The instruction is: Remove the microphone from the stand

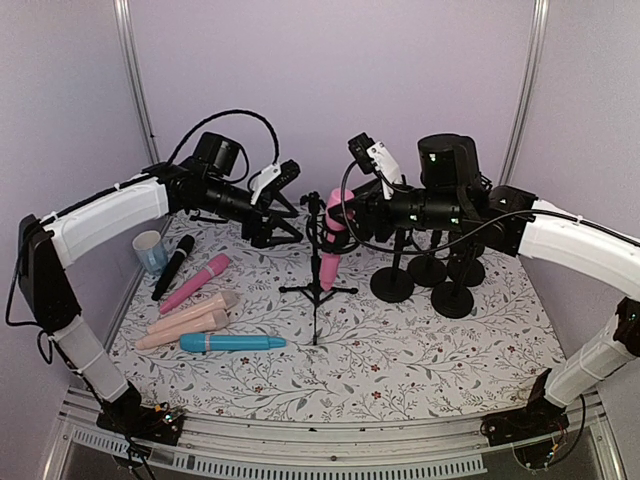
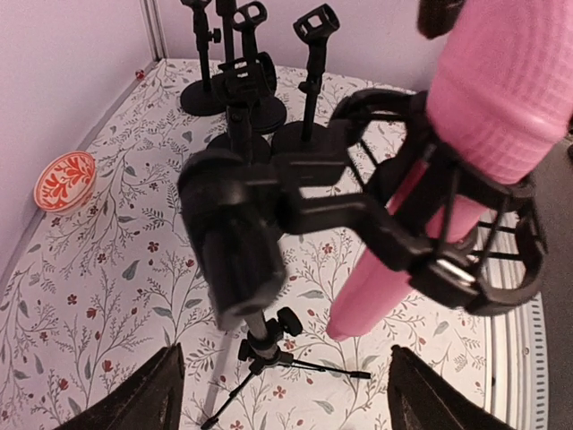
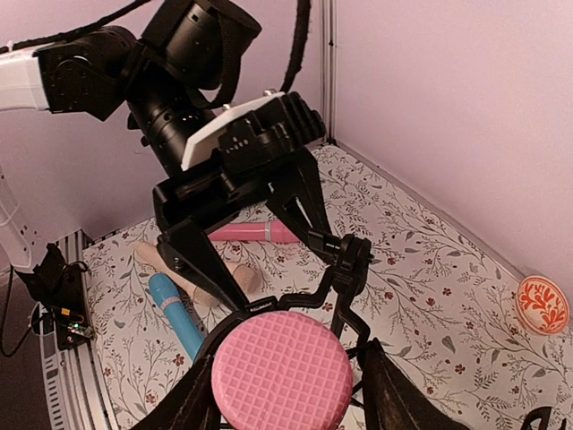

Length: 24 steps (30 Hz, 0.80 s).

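The mic [image 1: 330,250] sat clipped in the stand [image 1: 318,300]. The right gripper [image 3: 285,399] straddled its head, whether pinching I could not tell; the left gripper [image 2: 285,399] hung spread by the clip. Pulling unbraced could topple the stand

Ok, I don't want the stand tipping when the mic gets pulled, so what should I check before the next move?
1. Pink microphone seated in the shock mount: ok.
2. Right gripper with its jaws on either side of the microphone's head: ok.
3. Right gripper's hold on the microphone firm: cannot tell.
4. Left gripper bracing the stand: not ok, it is open and not touching the stand.
5. Stand upright, with its tripod feet on the table: ok.
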Each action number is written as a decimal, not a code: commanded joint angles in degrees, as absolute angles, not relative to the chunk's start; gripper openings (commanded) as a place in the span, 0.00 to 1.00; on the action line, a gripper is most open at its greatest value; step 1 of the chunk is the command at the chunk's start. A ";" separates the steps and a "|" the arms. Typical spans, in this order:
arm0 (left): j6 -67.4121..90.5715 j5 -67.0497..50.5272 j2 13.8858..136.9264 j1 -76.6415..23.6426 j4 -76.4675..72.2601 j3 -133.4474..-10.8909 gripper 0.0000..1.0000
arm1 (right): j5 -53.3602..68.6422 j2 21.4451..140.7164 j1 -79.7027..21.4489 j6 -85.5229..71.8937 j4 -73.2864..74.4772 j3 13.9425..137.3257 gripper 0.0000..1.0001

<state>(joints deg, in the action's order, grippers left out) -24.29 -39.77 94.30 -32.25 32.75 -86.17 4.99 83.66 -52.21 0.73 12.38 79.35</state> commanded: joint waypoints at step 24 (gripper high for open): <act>-27.49 -55.90 105.95 -35.13 30.06 -91.58 0.18 | 3.97 76.20 -55.94 0.63 6.50 69.72 0.69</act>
